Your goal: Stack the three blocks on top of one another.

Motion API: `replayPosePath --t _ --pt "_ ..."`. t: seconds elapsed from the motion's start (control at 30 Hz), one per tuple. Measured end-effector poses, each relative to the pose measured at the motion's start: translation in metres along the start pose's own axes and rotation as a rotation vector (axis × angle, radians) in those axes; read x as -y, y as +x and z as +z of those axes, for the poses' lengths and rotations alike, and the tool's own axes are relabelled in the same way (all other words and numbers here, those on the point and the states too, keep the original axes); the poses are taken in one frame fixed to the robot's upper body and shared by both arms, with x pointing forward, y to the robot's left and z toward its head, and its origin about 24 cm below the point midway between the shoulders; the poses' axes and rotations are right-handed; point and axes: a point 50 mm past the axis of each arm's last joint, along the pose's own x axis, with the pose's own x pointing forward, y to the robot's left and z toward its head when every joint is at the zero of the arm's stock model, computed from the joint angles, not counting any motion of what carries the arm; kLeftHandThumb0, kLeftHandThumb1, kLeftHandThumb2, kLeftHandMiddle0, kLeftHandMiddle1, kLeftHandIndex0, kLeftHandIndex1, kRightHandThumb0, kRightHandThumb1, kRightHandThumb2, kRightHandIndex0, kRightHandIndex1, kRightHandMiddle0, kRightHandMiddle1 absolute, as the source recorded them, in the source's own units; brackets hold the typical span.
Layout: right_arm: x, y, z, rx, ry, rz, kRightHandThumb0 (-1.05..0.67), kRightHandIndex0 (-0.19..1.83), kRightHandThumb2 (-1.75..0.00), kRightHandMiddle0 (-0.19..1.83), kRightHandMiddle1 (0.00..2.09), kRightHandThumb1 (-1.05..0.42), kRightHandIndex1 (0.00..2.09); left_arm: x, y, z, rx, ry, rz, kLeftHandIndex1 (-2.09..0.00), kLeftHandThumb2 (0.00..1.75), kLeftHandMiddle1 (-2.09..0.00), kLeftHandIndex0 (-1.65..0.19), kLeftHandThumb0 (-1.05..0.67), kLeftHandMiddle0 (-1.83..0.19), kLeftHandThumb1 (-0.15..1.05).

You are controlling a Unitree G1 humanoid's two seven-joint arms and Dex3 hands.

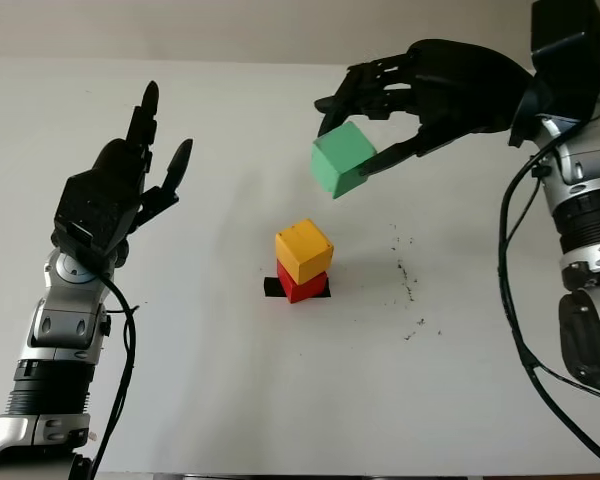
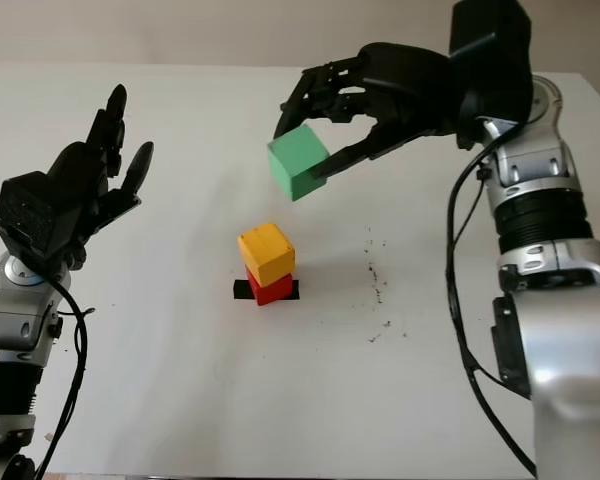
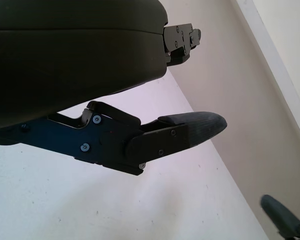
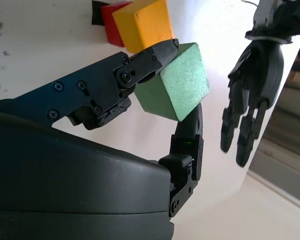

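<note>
The white table (image 1: 200, 400) fills most of the head view. The right hand (image 1: 400, 95), in the upper right of the frame, has its fingers clamped on a green block (image 1: 342, 158) and holds it in the air. The left hand (image 1: 120, 190), at the left of the frame, is open and holds nothing. The yellow block (image 1: 304, 250) sits on the red block (image 1: 298, 285) at centre, on a black marker (image 1: 272, 287). The pair lies below and slightly left of the green block, so the coming move is probably a short travel that way, then a descent.
</note>
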Motion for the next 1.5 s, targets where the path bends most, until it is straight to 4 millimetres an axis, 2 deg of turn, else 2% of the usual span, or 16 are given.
replayPosePath --t 0.4,0.67,1.3,1.5 --pt "-0.014 0.021 0.001 -0.005 0.062 0.098 -0.50 0.27 -0.05 0.45 1.49 -0.89 0.07 -0.001 0.000 0.000 0.003 -0.013 0.000 -0.01 0.65 -0.01 0.19 -0.58 0.19 1.05" --pt "-0.019 0.023 -0.002 -0.004 0.076 0.127 -0.50 0.25 -0.06 0.43 1.46 -0.90 0.06 -0.001 0.000 0.000 0.002 -0.009 0.001 -0.01 0.65 0.00 0.19 -0.59 0.19 1.05" --pt "-0.037 0.027 -0.023 -0.028 0.199 0.188 -0.49 0.22 -0.05 0.44 1.47 -0.90 0.05 -0.001 0.000 0.001 0.009 0.007 0.002 -0.03 0.65 -0.03 0.19 -0.62 0.19 1.05" --pt "-0.039 0.028 -0.022 -0.023 0.205 0.183 -0.48 0.23 -0.05 0.44 1.46 -0.90 0.05 -0.001 0.000 0.001 0.010 0.008 0.002 -0.03 0.65 -0.02 0.19 -0.61 0.19 1.05"
